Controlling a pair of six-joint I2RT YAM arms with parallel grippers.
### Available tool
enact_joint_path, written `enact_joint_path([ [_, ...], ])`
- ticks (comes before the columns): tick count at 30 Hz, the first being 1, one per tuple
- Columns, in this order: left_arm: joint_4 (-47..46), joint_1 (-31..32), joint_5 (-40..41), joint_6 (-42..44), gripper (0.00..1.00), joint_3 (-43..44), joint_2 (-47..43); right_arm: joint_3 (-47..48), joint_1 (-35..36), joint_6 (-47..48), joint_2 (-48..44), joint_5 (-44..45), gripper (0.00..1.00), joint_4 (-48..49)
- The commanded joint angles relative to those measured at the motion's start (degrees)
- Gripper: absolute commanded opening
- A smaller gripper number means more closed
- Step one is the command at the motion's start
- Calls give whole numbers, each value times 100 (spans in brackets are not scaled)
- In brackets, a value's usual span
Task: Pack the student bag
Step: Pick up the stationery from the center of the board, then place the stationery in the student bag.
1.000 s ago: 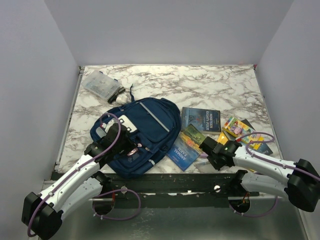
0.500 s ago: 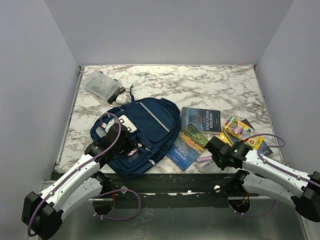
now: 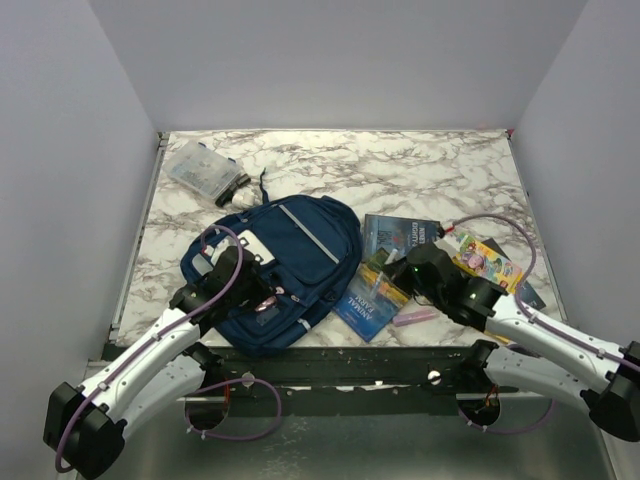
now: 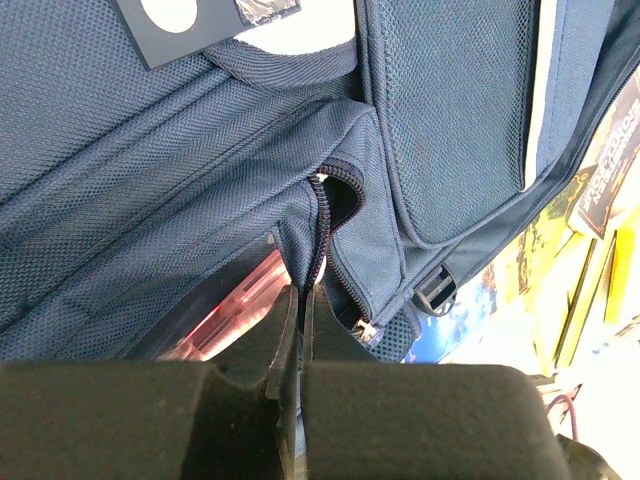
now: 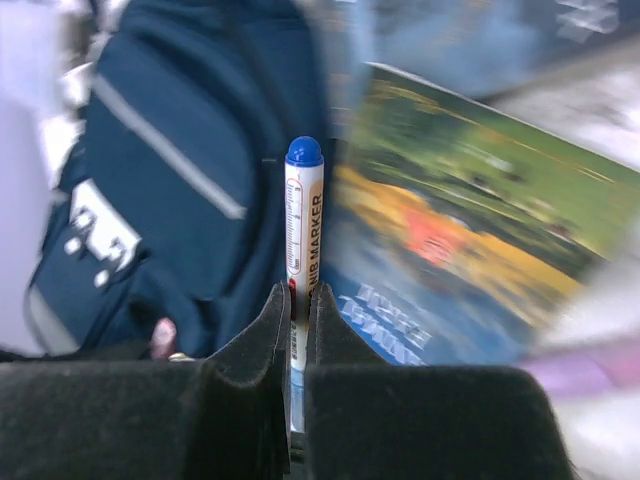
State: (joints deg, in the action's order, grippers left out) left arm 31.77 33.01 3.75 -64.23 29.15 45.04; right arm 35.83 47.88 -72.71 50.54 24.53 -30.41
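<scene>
The student bag (image 3: 300,250) lies flat on the left half of the marble table, navy with grey stripes and a white patch; it also fills the left wrist view (image 4: 200,150). My left gripper (image 3: 252,290) (image 4: 300,300) is shut on the fabric edge of the bag's zip opening (image 4: 325,200), and something pinkish shows inside. My right gripper (image 3: 400,274) (image 5: 300,300) hovers over the books just right of the bag. It is shut on a white marker with a blue cap (image 5: 303,210), which stands upright between the fingers.
A dark book (image 3: 402,233) and a blue and green book (image 3: 365,298) lie right of the bag. A colourful crayon box (image 3: 482,258) sits further right and a pink pen (image 3: 415,317) near the front edge. A clear plastic box (image 3: 203,170) stands at the back left.
My right gripper has shut on the marker, lifted it from the front edge and carried it left and back over the books towards the bag. The left arm has not moved.
</scene>
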Motion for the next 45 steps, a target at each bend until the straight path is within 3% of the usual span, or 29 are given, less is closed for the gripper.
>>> enact_joint_path([
  [1, -389, -1, -257, -89, 0, -23, -101, 124, -16, 1856, 990, -1062, 1, 3585],
  [8, -410, -1, -333, -143, 0, 12, -168, 1018, 195, 2118, 3167, -1761, 1, 5134],
  [17, -409, -6, -324, -138, 0, 19, -154, 1348, 509, 2185, 4399, -1895, 1, 6026],
  [34, -419, -6, -265, -143, 0, 30, -170, 1277, 1097, 1852, 4979, -1496, 0, 6371],
  [45, -419, -6, -203, -152, 0, 1, -221, 760, 1241, 701, 4707, -2261, 1, 6282],
])
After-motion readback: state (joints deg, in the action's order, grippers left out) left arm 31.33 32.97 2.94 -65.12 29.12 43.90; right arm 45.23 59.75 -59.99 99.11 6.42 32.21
